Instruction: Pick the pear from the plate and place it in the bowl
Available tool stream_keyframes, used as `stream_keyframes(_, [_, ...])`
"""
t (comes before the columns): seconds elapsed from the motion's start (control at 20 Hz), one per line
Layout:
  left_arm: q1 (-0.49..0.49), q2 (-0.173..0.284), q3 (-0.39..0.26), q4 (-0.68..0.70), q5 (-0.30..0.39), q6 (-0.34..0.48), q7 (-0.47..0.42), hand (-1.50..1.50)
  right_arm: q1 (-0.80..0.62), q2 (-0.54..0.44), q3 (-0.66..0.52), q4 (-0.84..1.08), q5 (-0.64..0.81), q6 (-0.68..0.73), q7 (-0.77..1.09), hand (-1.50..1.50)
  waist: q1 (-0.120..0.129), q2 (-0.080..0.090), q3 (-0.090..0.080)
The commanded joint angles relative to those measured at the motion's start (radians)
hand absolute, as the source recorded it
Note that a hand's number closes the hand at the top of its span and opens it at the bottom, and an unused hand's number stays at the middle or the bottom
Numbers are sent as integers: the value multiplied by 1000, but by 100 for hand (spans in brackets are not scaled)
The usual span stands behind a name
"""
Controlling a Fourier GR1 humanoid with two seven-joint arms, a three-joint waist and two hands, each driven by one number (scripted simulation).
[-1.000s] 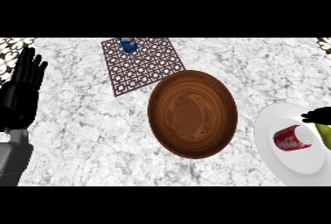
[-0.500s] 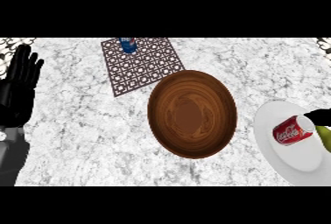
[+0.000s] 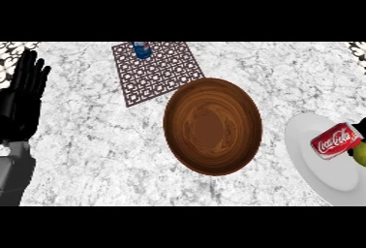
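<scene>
The pear shows only as a yellow-green sliver at the view's right edge, lying on the white plate and touching the red soda can beside it. The wooden bowl sits just left of the plate on the marble tabletop, holding nothing. The right hand is partly in view, its dark fingers at the right edge beside the can and pear. To do the pick well, it should probably come at the pear from the side away from the can, close round the fruit alone, lift above the plate, then carry left over the bowl's rim. The left hand rests open at the left edge, fingers up.
</scene>
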Motion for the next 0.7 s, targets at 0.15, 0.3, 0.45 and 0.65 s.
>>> stream_keyframes(0.15, [66,-12,18,-27,9,-22,-19,0,17,-28,-125,60,-94,-36,20,150,-11,-3,5])
stream_keyframes(0.3, [40,5,37,-11,0,14,16,0,52,-87,-253,142,-217,-73,244,150,-62,-16,5])
stream_keyframes(0.45, [37,14,43,3,4,-7,2,0,76,-98,-334,172,-297,-152,341,150,-65,-14,2])
stream_keyframes(0.65, [61,3,38,-38,6,-17,19,0,192,-82,-382,134,-344,-275,324,150,-54,-15,1])
